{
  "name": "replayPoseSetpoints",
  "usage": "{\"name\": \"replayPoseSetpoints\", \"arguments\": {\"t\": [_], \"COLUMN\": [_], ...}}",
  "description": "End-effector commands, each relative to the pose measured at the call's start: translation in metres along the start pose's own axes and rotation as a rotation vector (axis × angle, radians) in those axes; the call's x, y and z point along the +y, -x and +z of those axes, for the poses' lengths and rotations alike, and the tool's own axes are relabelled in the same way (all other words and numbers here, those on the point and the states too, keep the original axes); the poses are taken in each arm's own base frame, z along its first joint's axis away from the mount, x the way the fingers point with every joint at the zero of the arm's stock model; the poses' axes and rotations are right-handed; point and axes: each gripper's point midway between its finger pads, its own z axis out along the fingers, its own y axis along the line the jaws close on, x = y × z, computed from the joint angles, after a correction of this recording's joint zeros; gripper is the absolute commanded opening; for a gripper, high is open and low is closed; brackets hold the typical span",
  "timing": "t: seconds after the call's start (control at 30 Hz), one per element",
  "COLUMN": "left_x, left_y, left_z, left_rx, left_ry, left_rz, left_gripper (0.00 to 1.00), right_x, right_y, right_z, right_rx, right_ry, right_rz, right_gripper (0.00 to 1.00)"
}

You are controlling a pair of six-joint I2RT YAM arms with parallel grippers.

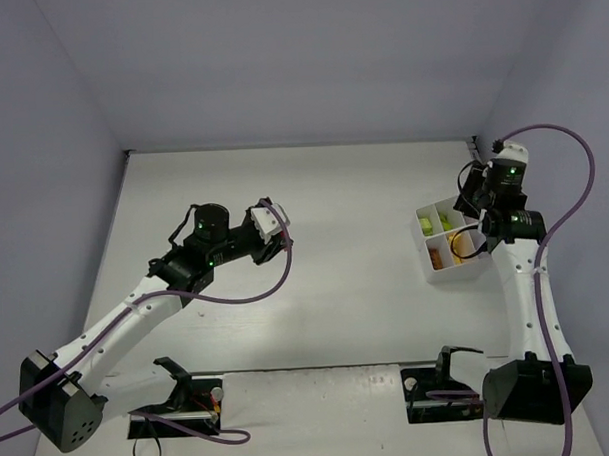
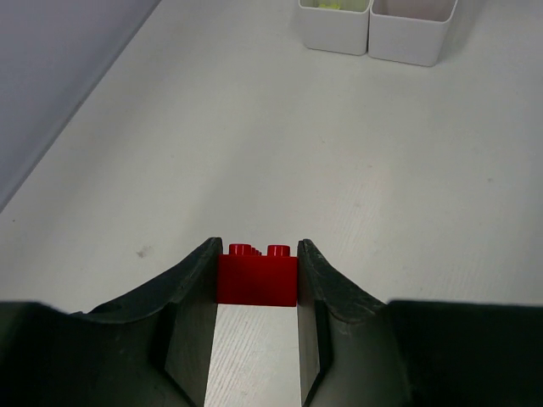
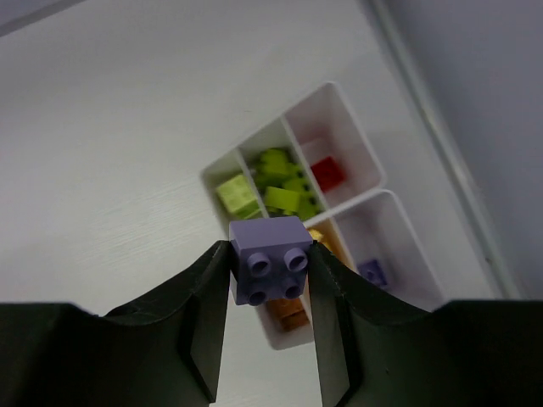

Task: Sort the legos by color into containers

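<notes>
1. Left of the table's (image 1: 338, 317) middle, your left pincer (image 2: 259, 248) pinches a red lego (image 2: 257, 281) by its sides.
2. Near the right edge, your right pincer (image 3: 270, 250) pinches a lavender lego (image 3: 270, 270), studs toward its camera, above the white tray (image 1: 456, 275).
3. Beneath it, the tray's six compartments hold lime green legos (image 3: 284, 199), a second red lego (image 3: 327, 174), orange legos (image 3: 293, 318) and a second lavender lego (image 3: 372, 271).

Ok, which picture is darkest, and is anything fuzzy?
Top view: the tray looks tiny. Left wrist: bright and even, red brick sharp between dark fingers. Right wrist: the dimmest, lavender brick sharp, tray underneath a little soft.
</notes>
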Motion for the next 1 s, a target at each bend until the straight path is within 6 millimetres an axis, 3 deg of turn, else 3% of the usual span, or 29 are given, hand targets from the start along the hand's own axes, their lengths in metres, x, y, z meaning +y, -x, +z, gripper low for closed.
{"name": "replayPoseSetpoints", "arguments": {"t": [0.0, 0.33, 0.47, 0.6, 0.7, 0.83, 0.97], "left_x": [0.012, 0.010, 0.008, 0.008, 0.008, 0.007, 0.005], "left_y": [0.056, 0.064, 0.061, 0.059, 0.059, 0.061, 0.065], "left_z": [-0.005, -0.009, -0.010, -0.009, -0.009, -0.009, -0.010], "left_rx": [-0.158, -0.194, -0.195, -0.191, -0.191, -0.197, -0.207], "left_ry": [0.029, 0.033, 0.033, 0.032, 0.029, 0.021, 0.008], "left_rz": [0.000, -0.026, -0.031, -0.030, -0.026, -0.025, -0.037], "left_gripper": [0.23, 0.23, 0.23, 0.23, 0.23, 0.23, 0.23], "right_x": [-0.062, -0.097, -0.105, -0.109, -0.113, -0.108, -0.097], "right_y": [-0.006, -0.042, -0.055, -0.070, -0.076, -0.074, -0.063], "right_z": [0.004, 0.029, 0.033, 0.037, 0.038, 0.038, 0.036], "right_rx": [-0.010, 0.082, 0.105, 0.139, 0.151, 0.147, 0.129], "right_ry": [-0.318, -0.465, -0.482, -0.489, -0.498, -0.470, -0.403], "right_rz": [-0.020, 0.112, 0.151, 0.179, 0.190, 0.199, 0.202], "right_gripper": [0.00, 0.04, 0.15, 0.17, 0.25, 0.47, 0.56]}}
